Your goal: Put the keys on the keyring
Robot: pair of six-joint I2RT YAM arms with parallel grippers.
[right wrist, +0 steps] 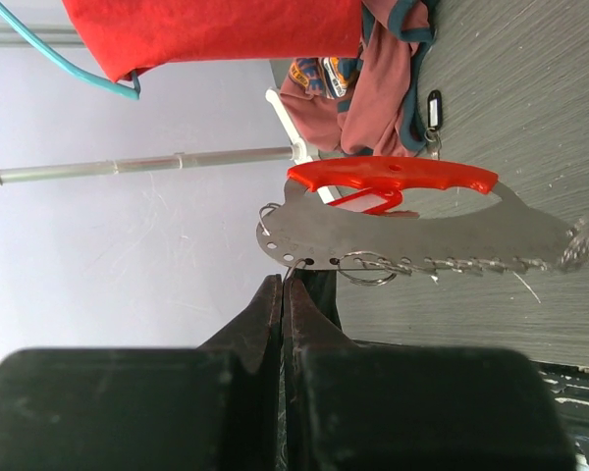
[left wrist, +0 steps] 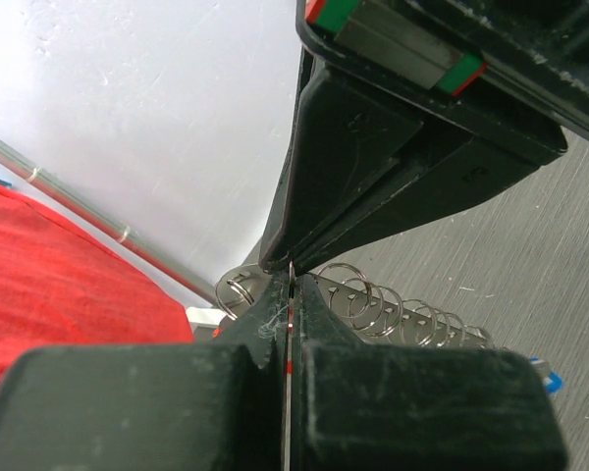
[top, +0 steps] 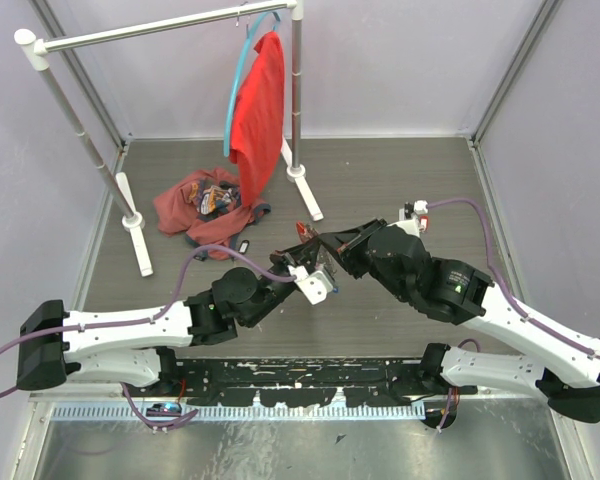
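Note:
A flat silvery plate (right wrist: 422,235) with a red grip (right wrist: 393,177) hangs above the table, with a row of small split rings (right wrist: 368,267) threaded through holes along its edge. My left gripper (left wrist: 290,285) is shut on a thin wire ring, with this plate behind its fingertips. My right gripper (right wrist: 284,285) is shut on a thin wire keyring (right wrist: 296,267) hooked through one end hole. The two grippers meet tip to tip at mid table, left (top: 302,258) and right (top: 325,245). I cannot make out any keys.
A black oblong fob (right wrist: 433,106) lies on the table beside a heap of reddish clothes (top: 195,205). Behind stands a white clothes rack (top: 140,30), and a red shirt (top: 260,110) hangs from it on a blue hanger.

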